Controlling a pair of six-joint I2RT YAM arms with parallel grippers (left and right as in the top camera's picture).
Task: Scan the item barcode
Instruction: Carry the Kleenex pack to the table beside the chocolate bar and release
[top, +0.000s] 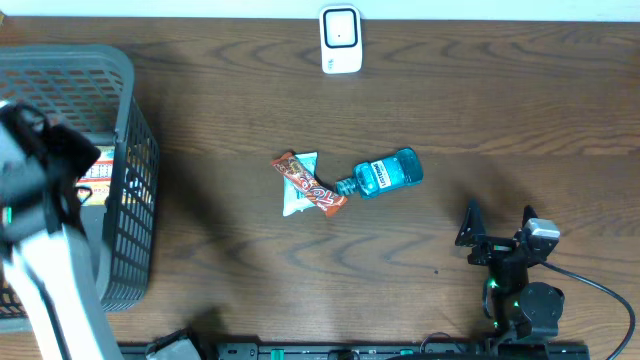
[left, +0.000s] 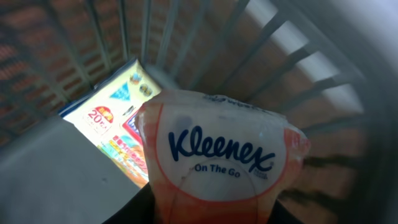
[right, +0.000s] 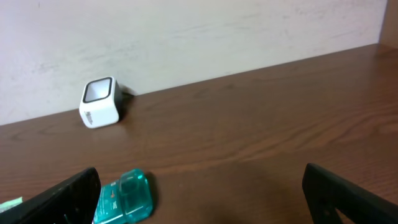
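**Left hand** (top: 80, 160), above the basket (top: 128, 90): pinching the lower end of a Kleenex tissue pack (left: 224, 155), with its fingers almost hidden beneath the soft wrapper. The pack is held above the basket, branded face towards the wrist camera. No barcode shows on this face, so it is probably on the back or an end. Just behind the pack lies a yellow printed packet (left: 106, 118), and the basket's slatted wall rises close around the packet.

**Right hand** (right: 200, 180): spread wide and empty, low over the counter (top: 500, 100). It is near a blue mouthwash bottle (top: 390, 172) and two snack packets (top: 310, 185).

**Scanner** (top: 340, 40): at the counter's far edge, well apart from the basket.

**Doing the step well:**
- Keep the pack clear of the rim while travelling sideways.
- The wrapper will likely yield, so a firm, steady pinch matters.
- Turn the coded face squarely to the scanner window, with the fingers off the bars.
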